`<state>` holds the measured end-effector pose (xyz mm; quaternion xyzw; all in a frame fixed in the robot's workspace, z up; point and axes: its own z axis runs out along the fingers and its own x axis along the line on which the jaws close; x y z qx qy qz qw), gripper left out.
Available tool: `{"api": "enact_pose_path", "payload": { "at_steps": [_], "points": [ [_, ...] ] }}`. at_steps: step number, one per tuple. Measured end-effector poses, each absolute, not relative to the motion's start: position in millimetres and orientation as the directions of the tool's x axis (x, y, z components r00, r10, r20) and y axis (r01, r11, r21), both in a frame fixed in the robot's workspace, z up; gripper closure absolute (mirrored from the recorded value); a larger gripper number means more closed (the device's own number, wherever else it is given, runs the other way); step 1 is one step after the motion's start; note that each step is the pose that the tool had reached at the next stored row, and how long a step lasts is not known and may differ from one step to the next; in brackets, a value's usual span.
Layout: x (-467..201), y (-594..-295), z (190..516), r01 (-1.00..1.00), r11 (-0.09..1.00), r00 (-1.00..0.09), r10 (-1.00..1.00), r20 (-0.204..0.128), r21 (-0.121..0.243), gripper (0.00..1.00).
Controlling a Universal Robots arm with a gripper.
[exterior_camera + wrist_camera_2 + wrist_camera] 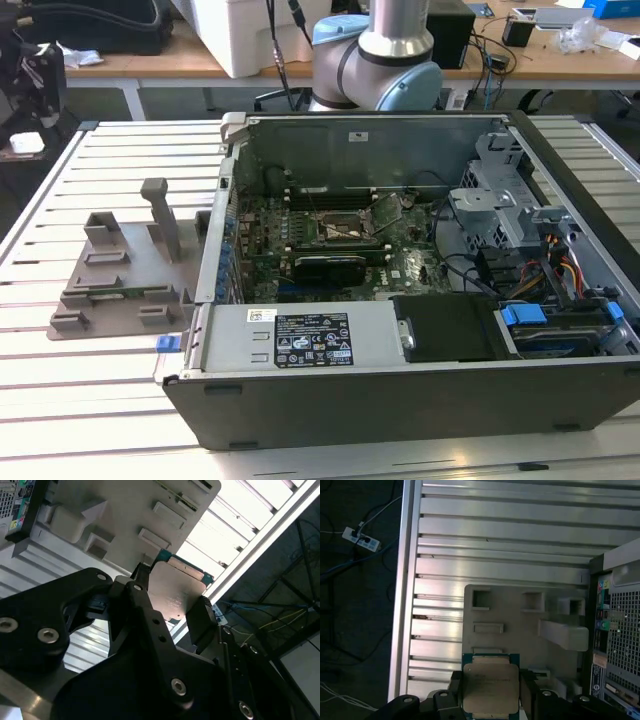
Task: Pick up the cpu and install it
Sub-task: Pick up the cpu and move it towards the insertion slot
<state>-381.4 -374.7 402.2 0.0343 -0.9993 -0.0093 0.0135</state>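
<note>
One slatted aluminium tabletop (100,400) carries everything. An open computer case (400,405) lies on it toward the exterior view's right, side panel off. Its motherboard faces up, with the dark metal-framed socket (345,228) near the middle of the board. The robot arm (385,50) rises at the far side of the case. A grey moulded fixture tray (120,290) with posts and pockets sits on the tabletop just beside the case, on the exterior view's left. In both wrist views the gripper (491,694) is clenched on the cpu (490,685), its black fingers (201,620) pressing two opposite edges. The cpu appears lifted, with the tray and tabletop lying beyond it. Its silvery top faces the first wrist camera, and the green rim shows along one edge
</note>
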Motion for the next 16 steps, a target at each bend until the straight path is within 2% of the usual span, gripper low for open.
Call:
{"api": "enact_pose_path", "payload": {
  "at_steps": [8,16],
  "points": [
    [-381,-375,427,-0.068,0.997,-0.997,-0.069,0.026,0.02,0.46],
    [-361,-375,428,-0.069,0.997,-0.997,-0.069,0.026,0.021,0.46]
  ]
}}
